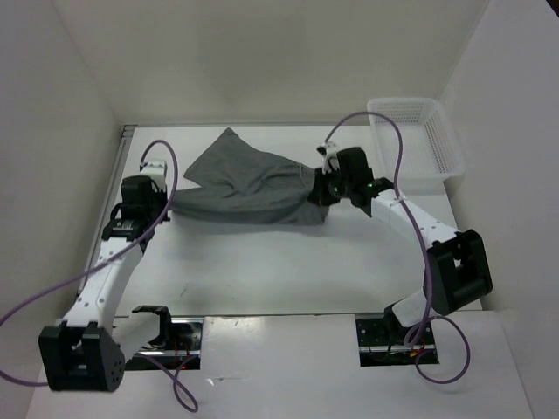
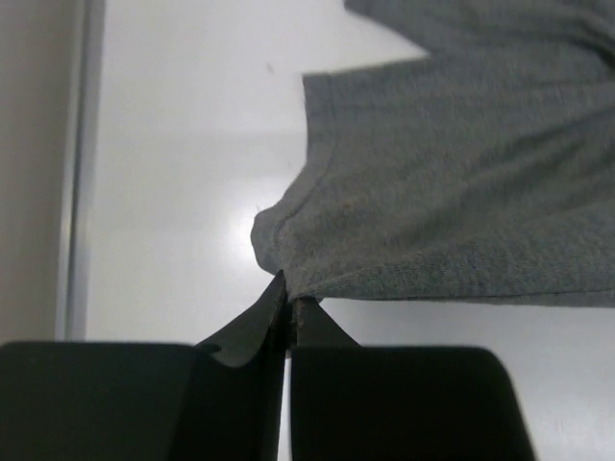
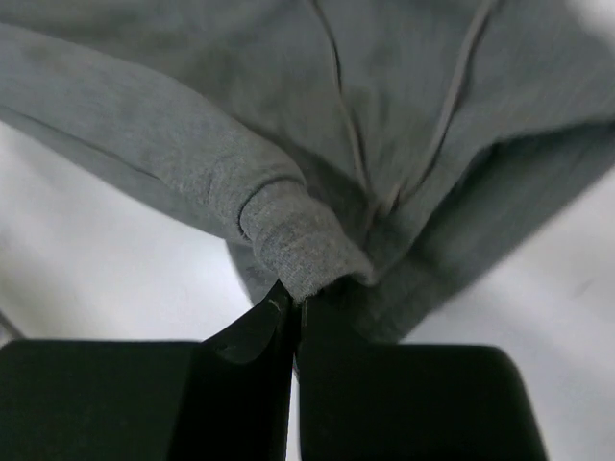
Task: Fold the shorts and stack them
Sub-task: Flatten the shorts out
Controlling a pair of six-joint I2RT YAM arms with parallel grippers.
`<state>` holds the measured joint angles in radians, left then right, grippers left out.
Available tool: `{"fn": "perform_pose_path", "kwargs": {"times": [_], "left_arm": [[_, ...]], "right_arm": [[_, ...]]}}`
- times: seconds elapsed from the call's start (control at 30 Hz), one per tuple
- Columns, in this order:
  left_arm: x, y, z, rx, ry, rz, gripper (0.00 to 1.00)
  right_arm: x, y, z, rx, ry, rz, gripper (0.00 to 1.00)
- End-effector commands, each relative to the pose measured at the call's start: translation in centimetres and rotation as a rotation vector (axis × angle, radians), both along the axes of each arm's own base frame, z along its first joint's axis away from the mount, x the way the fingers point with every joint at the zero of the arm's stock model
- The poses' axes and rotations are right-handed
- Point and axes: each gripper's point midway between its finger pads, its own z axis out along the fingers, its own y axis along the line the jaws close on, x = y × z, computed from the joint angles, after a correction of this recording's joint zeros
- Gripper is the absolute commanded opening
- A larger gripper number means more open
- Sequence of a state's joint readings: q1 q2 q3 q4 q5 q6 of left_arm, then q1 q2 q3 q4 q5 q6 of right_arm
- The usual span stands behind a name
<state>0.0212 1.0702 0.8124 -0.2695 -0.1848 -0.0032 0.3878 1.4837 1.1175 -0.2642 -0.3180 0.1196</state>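
Black fingers of my left pincer (image 2: pixel 288 312) are filling the bottom of its wrist view, pressed together on a hemmed corner of the shorts (image 1: pixel 249 188).

Going by size, the table (image 1: pixel 288 262) is carrying everything. The shorts are lying across it beside the white basket (image 1: pixel 450 144), on the side facing my left arm. They are spreading out as one wide, rumpled sheet, with one leg pointing away from my bases. The basket is standing near the cloth but not touching it.

I am judging the task as barely begun. No clean fold is showing and nothing is stacked. The cloth is being held out between my two arms, seemingly stretched for flattening or for a first fold. Folding it over, tidying it and setting it on a stack are all waiting to be done.

My right pincer (image 3: pixel 298 300) is gripping the edge of the shorts nearest the basket, its jaws closing tight on a bunched roll of thick fabric. My left pincer is pinching the end farthest from the basket, its jaws almost meeting with only a thin layer of hem between them.
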Motion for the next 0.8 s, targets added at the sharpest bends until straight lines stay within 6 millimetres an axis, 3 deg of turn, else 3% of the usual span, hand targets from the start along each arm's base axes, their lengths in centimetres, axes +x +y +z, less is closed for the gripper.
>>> {"fn": "perform_pose_path", "kwargs": {"times": [0.0,0.13,0.17,0.23,0.27,0.3,0.37,0.53,0.57,0.6,0.67,0.7,0.77], "left_arm": [[-4.4,-0.9,0.1,-0.017,0.013,-0.038,0.0],[-10.0,-1.8,-2.0,-0.038,0.065,-0.074,0.0],[-11.0,-2.2,-3.4,-0.046,0.095,-0.092,0.0],[-12.9,-2.4,-5.0,-0.055,0.146,-0.1,0.0],[-13.6,-2.4,-5.0,-0.054,0.131,-0.1,0.02],[-14.8,-2.3,-6.3,-0.056,0.171,-0.099,0.07],[-15.9,-2.5,-6.5,-0.062,0.155,-0.108,0.08],[-17.5,-3.2,-7.4,-0.085,0.158,-0.137,0.17],[-18.0,-3.3,-7.4,-0.092,0.17,-0.143,0.3],[-18.4,-3.6,-7.7,-0.103,0.188,-0.154,0.37],[-18.5,-3.8,-7.4,-0.108,0.188,-0.161,0.52],[-18.5,-3.8,-7.0,-0.108,0.179,-0.162,0.64],[-18.5,-3.8,-7.2,-0.109,0.191,-0.161,0.72]], "right_arm": [[-4.2,-0.7,-1.5,0.005,0.058,0.003,0.0],[-7.7,-0.5,-3.7,0.031,0.163,0.014,0.0],[-8.3,-0.6,-4.4,0.033,0.191,0.015,0.0],[-9.1,-0.9,-4.6,0.031,0.216,0.006,0.0],[-10.0,-1.1,-5.3,0.027,0.261,0.003,0.0],[-10.2,-0.9,-5.0,0.035,0.257,0.007,0.0],[-10.9,-0.4,-4.9,0.01,0.236,0.0,0.01],[-11.8,0.7,-4.3,0.009,0.25,0.032,0.17],[-12.5,1.0,-4.1,0.014,0.257,0.055,0.27],[-12.8,1.3,-3.7,0.019,0.246,0.071,0.33],[-14.7,2.9,-1.5,0.053,0.194,0.13,0.46],[-15.6,3.4,-0.4,0.076,0.173,0.154,0.56],[-17.8,4.2,3.1,0.16,0.109,0.192,0.67]]}}
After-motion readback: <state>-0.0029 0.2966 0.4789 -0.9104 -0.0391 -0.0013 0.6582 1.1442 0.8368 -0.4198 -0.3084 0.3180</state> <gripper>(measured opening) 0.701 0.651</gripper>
